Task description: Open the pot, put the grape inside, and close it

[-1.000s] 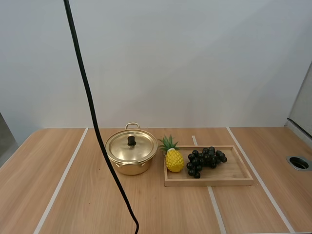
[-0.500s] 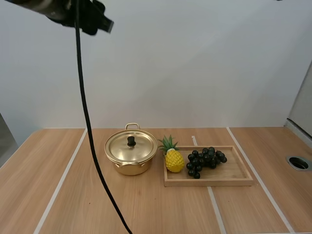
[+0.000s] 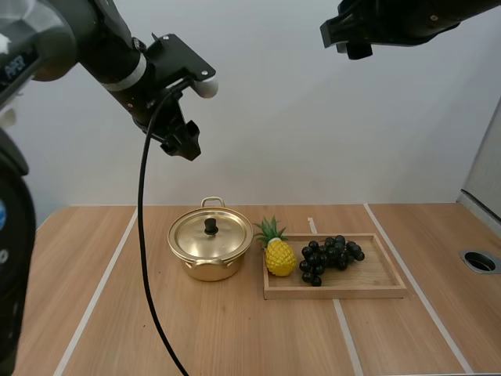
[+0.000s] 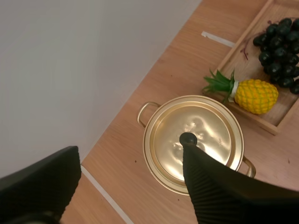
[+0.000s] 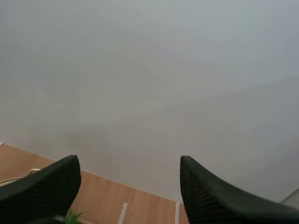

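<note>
Pale wooden bench (image 3: pixel 141 313) with white tape lines carries a round gold metal pot (image 3: pixel 210 265), its gold lid (image 3: pixel 225 235) with a black knob seated on top. Just to its right, a shallow wooden tray (image 3: pixel 376 291) holds a bunch of dark grapes (image 3: pixel 330 257), and a yellow toy pineapple (image 3: pixel 280 257) stands between them and the pot. The left gripper (image 3: pixel 184 145) hangs high above the pot, the right gripper (image 3: pixel 338 35) higher, over the tray.

From the left wrist, the fingers (image 4: pixel 219 186) stand wide apart, gripping nothing, above the lidded pot; pineapple and grapes lie beyond.

From the right wrist, the fingers (image 5: pixel 219 196) are likewise apart and empty, facing a plain grey wall (image 5: pixel 149 70) above a strip of bench.
</note>
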Controlling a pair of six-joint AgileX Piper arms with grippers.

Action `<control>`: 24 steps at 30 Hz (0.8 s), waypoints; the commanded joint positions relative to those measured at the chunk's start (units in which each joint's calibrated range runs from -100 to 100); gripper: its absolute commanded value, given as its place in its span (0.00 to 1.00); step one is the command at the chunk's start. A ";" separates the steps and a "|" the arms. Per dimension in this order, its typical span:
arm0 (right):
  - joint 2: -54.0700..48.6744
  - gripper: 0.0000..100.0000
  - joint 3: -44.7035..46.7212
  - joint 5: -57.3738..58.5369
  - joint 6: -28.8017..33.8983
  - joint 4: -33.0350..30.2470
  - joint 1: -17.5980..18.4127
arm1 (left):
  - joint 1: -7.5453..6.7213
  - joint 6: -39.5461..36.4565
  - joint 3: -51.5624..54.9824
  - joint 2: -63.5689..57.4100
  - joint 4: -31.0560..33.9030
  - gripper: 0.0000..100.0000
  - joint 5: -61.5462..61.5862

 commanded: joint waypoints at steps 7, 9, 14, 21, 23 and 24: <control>-0.93 1.00 -0.58 6.35 -5.28 1.16 -0.19 | -5.78 -0.15 -0.25 10.32 11.33 1.00 1.04; -0.82 1.00 -0.58 7.84 -7.11 1.16 -0.19 | -6.94 -0.47 -0.25 12.18 11.60 1.00 1.04; -0.27 1.00 -0.58 11.96 -8.16 1.16 -0.19 | -7.65 -1.08 -0.25 17.00 11.19 1.00 1.04; 0.88 1.00 -0.58 15.51 -8.16 1.27 -0.19 | -7.65 -1.08 -1.00 22.98 11.19 1.00 1.04; 1.01 1.00 -0.58 15.51 -8.16 1.27 -0.19 | -7.65 -1.08 -2.33 24.34 11.19 1.00 1.04; 1.13 1.00 -0.58 15.51 -8.16 1.27 -0.19 | -7.65 -1.08 -2.86 25.07 10.95 1.00 1.04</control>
